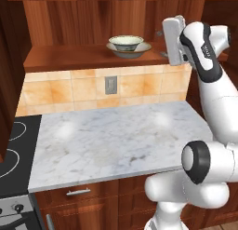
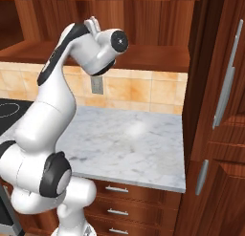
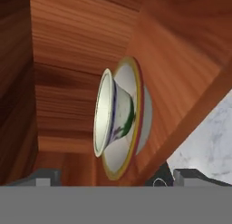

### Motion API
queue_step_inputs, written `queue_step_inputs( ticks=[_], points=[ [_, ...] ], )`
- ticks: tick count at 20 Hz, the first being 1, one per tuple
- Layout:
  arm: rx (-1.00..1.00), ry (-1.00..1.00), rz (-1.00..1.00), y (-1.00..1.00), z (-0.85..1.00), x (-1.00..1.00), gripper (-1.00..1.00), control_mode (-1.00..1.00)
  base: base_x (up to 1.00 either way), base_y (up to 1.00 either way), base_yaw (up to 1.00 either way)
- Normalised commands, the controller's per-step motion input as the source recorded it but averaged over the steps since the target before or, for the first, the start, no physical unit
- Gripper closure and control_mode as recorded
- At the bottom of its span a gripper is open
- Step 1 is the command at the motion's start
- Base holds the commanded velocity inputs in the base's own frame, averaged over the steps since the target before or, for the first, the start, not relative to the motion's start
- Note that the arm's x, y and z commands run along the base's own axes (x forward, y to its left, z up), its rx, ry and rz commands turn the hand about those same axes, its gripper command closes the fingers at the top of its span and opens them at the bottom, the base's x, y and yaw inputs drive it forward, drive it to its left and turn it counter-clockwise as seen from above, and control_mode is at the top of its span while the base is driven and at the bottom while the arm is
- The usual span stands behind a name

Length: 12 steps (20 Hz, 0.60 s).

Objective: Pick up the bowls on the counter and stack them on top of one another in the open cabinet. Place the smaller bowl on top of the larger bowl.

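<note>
Smaller bowl (image 1: 126,41): sits inside larger bowl (image 1: 137,50), upright, stacked.
Larger bowl: on cabinet (image 1: 69,19) shelf board, mid shelf, near front edge.
My claw (image 3: 113,177): released, fingers wide apart, nothing in it; just beside the stack, at shelf's right end in left base view.
Worktop (image 1: 116,140): marble, bare, below shelf.
Stovetop (image 1: 14,150): black, touching worktop's left edge.

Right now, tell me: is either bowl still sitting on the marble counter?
No. The smaller bowl sits inside the larger bowl on the cabinet shelf, and neither is on the counter.
</note>
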Motion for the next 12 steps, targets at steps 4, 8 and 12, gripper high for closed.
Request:
queue_step_inputs(
  ticks=[4,8,12],
  points=[
    [0.00,0.00,0.00,0.00,0.01,-0.73,-1.00,-1.00,0.00,0.00,0.00],
    [0.00,0.00,-0.01,0.00,0.05,-0.76,-1.00,-1.00,0.00,0.00,0.00],
    [0.00,0.00,-0.01,0.00,0.04,-0.77,-1.00,-1.00,0.00,0.00,0.00]
  ],
)
